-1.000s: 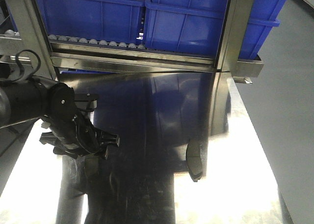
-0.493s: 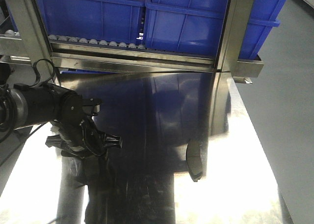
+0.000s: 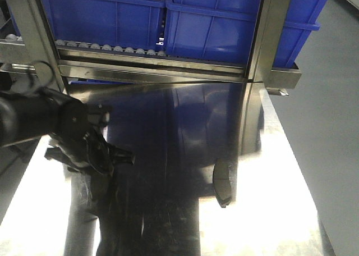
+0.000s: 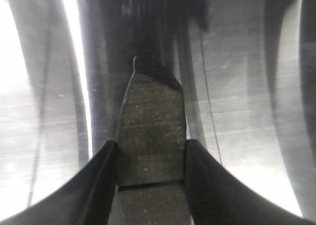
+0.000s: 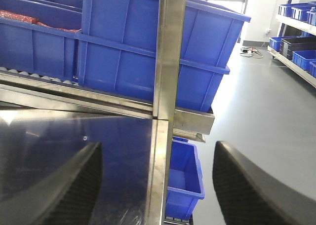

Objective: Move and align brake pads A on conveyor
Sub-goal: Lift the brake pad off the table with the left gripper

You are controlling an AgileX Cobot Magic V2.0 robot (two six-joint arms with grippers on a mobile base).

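One brake pad (image 4: 150, 126), grey-brown with a groove across it, sits between the black fingers of my left gripper (image 4: 150, 146), which is shut on it low over the shiny steel table (image 4: 247, 111). In the front view the left gripper (image 3: 118, 156) is at the table's left side, and the held pad is hard to make out there. Another brake pad (image 3: 223, 183) lies on the steel table (image 3: 269, 211) right of centre, well apart from that gripper. My right gripper (image 5: 158, 185) is open with nothing in it, near the table's right edge. A roller conveyor is in view behind the table.
Blue bins (image 3: 213, 26) stand on a rack with small white rollers (image 3: 106, 47) behind the table. A steel post (image 5: 165, 52) rises at the table's far right corner. Another blue bin (image 5: 185, 180) sits on the grey floor (image 3: 331, 127) beyond the right edge.
The left arm has shifted a little over the table's left side, its gripper still shut on the pad. The pad lying right of centre has not moved.
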